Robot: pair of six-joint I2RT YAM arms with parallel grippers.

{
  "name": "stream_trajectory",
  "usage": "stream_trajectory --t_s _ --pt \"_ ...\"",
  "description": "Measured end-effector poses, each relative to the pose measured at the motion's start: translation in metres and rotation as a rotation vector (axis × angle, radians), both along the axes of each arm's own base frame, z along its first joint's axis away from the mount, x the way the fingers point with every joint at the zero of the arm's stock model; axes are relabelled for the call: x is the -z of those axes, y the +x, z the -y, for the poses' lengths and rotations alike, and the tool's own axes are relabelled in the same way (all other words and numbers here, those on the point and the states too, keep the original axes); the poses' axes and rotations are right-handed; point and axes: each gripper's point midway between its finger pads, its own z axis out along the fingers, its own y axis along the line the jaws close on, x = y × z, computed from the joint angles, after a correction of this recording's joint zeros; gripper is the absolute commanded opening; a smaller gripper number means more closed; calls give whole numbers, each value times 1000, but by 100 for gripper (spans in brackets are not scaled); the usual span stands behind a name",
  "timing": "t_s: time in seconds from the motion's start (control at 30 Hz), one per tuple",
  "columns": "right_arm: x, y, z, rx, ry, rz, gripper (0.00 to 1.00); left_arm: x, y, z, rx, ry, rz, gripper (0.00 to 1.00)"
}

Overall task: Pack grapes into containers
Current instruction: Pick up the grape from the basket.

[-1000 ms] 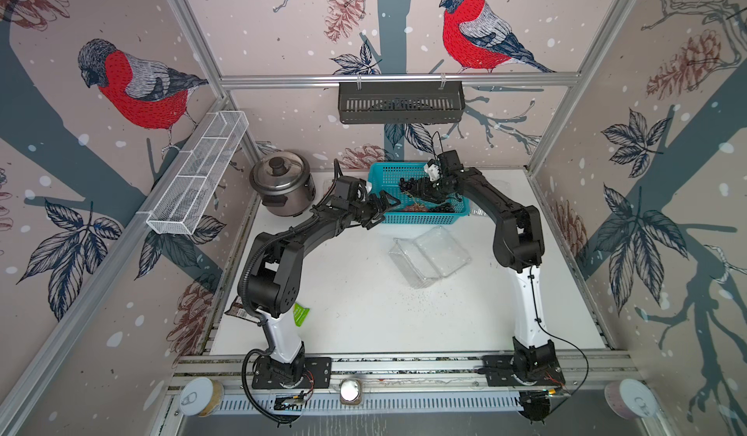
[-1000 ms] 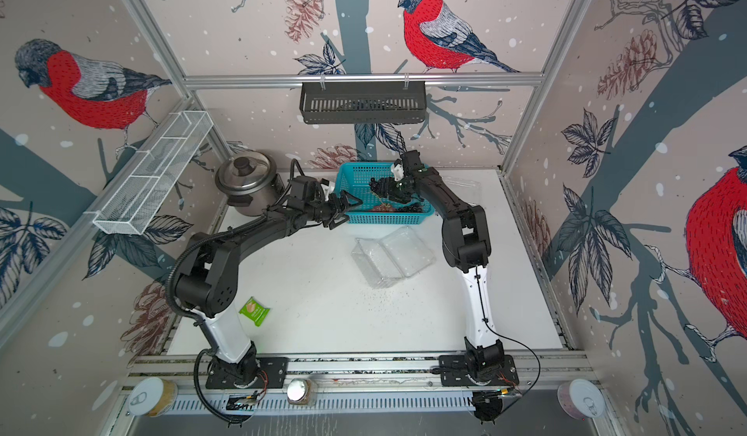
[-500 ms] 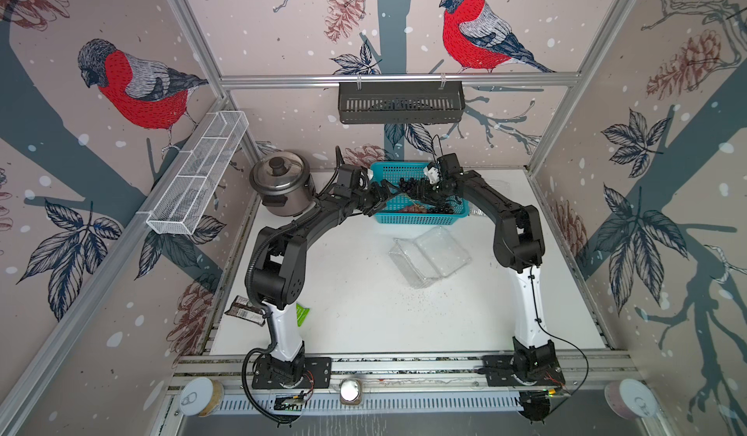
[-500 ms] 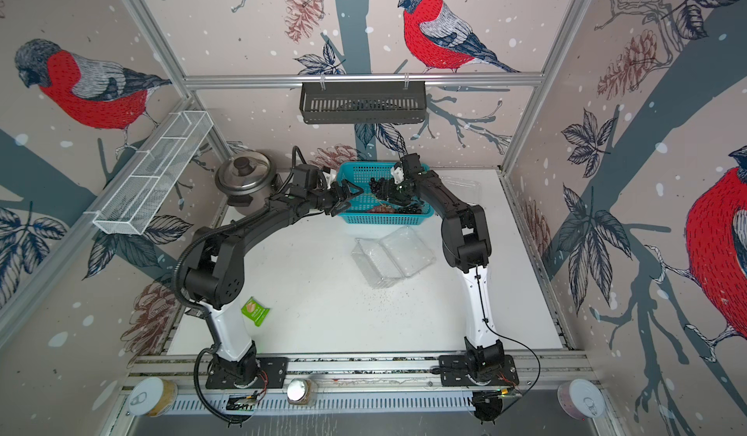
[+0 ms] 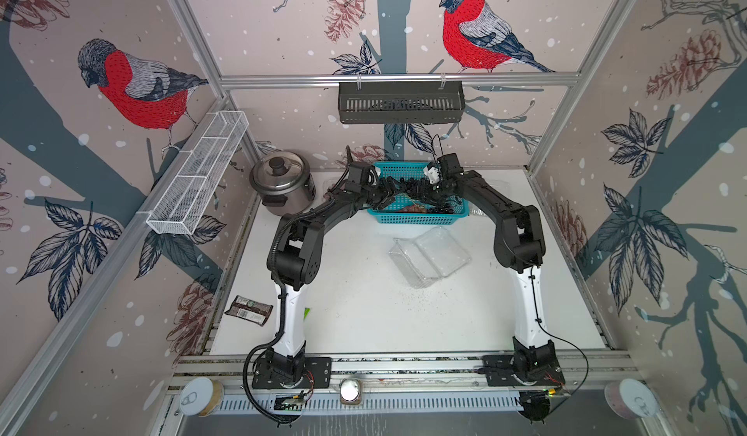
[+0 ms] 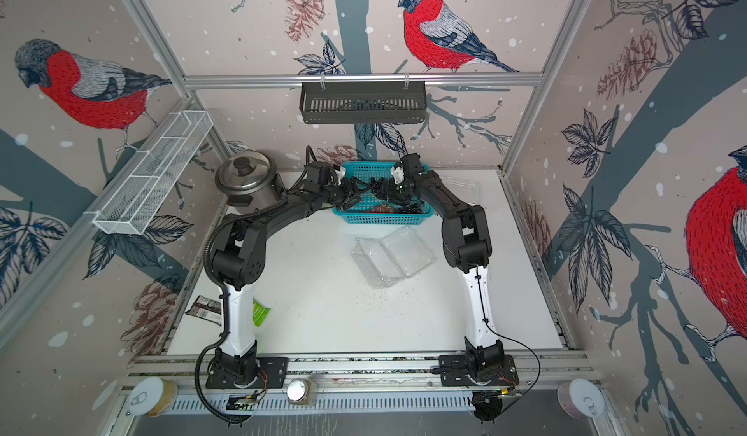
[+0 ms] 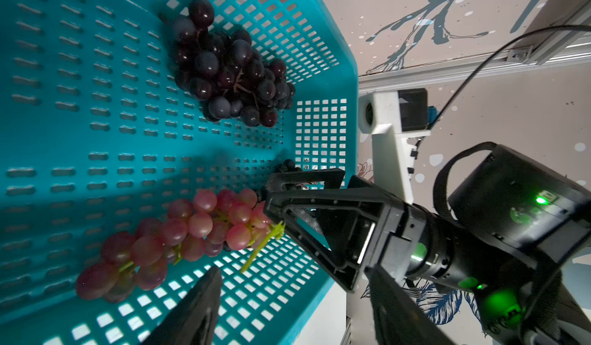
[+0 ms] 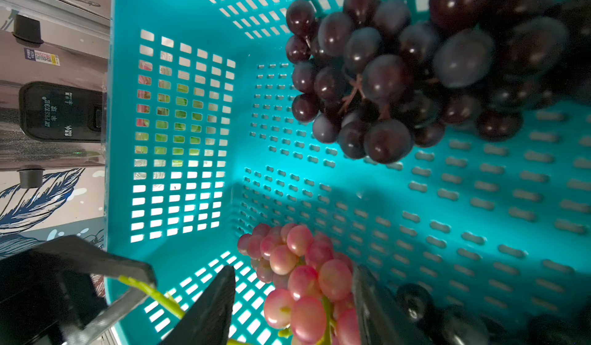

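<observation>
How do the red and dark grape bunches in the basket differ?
Colour: the red bunch is pinkish-red, the dark bunch purple-black. Stems: the red bunch's are green, the dark bunch's brownish. Position: the right gripper straddles the red bunch; the dark bunch lies apart. Both lie in the teal basket.

Basket [image 7: 96, 71] middle bare — right claw [image 7: 270, 193] crowds red grapes [image 7: 192, 228].
</observation>
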Motion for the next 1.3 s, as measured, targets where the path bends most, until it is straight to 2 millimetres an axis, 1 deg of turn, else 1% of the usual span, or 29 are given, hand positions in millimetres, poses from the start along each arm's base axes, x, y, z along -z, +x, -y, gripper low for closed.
stream_trajectory --t_s 0.07,0.13,0.23,0.3,0.37,0.4,0.53,0.6,0.7,0.77,0.9,1.03,1.13,1.3 --pt "0 0 0 -1 1 0 60 5 3 1 -4 2 -5 67" --pt "1 -1 0 -4 4 -5 60 12 6 2 -6 3 -13 58" --pt "2 -2 -1 -7 7 -9 60 22 8 2 -15 11 -28 52" --pt "3 -3 -1 -8 9 -9 60 22 10 4 -18 5 -29 45" --pt "4 -3 -1 -8 10 -9 60 20 13 7 -17 -1 -13 42" --pt "4 -2 0 -7 11 -9 60 20 14 8 -16 -1 -11 37" --pt "2 -1 0 -7 15 -2 60 25 13 11 -16 -3 -23 26" --pt "2 0 1 -5 16 -1 60 26 13 12 -16 -5 -27 22" --pt "2 2 4 0 18 -1 60 26 15 14 -18 -10 -31 7" --pt "2 2 4 0 19 0 60 25 15 15 -17 -13 -29 1" --pt "2 2 4 0 18 -2 60 22 16 16 -16 -18 -18 0" --pt "4 0 4 0 16 -7 61 13 18 18 -13 -27 2 0" --pt "1 -1 6 2 17 -4 67 -2 18 19 -8 -32 27 0" --pt "-19 3 16 21 28 31 75 -34 21 20 8 -34 105 0"
